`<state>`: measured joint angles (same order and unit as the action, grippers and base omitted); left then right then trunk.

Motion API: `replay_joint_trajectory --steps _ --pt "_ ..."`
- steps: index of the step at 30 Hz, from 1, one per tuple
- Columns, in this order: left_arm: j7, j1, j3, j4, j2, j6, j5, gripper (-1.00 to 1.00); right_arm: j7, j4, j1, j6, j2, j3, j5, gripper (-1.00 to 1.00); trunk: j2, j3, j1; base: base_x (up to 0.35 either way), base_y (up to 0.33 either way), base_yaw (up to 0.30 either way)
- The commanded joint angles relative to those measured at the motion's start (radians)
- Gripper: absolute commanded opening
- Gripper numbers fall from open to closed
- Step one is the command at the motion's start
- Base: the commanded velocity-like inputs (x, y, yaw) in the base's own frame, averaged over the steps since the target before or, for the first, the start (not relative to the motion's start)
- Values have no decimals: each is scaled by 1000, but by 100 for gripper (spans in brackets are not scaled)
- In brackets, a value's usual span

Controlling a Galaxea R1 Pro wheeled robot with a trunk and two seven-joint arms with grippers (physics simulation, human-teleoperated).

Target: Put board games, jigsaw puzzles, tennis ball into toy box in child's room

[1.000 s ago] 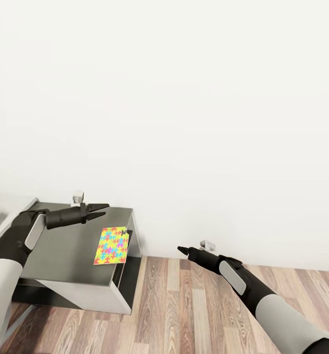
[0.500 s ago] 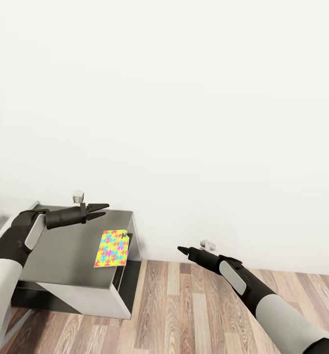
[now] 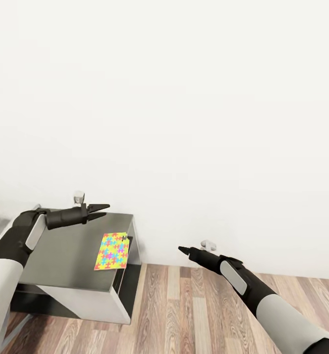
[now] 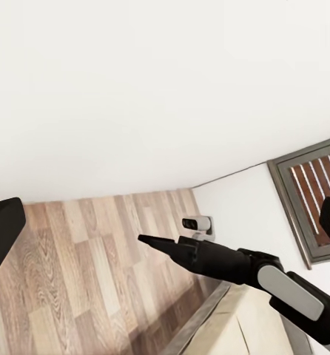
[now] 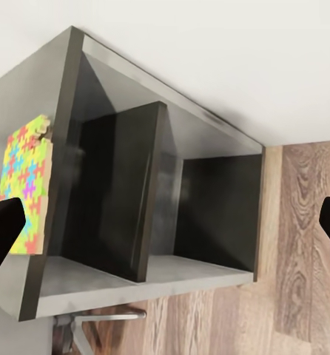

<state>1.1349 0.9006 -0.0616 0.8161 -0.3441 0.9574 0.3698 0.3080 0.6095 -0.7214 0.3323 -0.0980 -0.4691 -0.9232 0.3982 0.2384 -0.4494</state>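
A plain white wall [image 3: 184,98] and a wood-plank floor [image 3: 184,309] are seen behind a low dark grey desk [image 3: 66,250]. A thin square jigsaw puzzle board of small multicoloured patches [image 3: 112,251] is laid flat near the desk top's right edge. The left gripper [image 3: 101,210] is held above the desk with jaws parted and empty. The right gripper [image 3: 182,250] is raised over the floor; in the right wrist view its fingers are spread wide.

Plain white wall [image 3: 184,98], wood-plank floor [image 3: 184,309], dark grey desk [image 3: 71,255] with open compartments against the wall
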Motion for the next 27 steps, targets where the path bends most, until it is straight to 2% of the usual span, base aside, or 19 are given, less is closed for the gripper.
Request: replay_joint_trajectory --steps 1,22,27 --pt "2 1 0 0 0 5 1 100 0 0 -1 2 -2 -3 -6 100 2 0 -1 0 0 0" --pt "8 -2 -1 2 -2 9 3 100 -3 4 -1 1 -2 6 -5 100 2 -35 -1 0 0 0" --pt "8 -56 0 2 5 9 3 100 -1 -4 -1 3 -2 10 -6 100 2 -43 -1 0 0 0"
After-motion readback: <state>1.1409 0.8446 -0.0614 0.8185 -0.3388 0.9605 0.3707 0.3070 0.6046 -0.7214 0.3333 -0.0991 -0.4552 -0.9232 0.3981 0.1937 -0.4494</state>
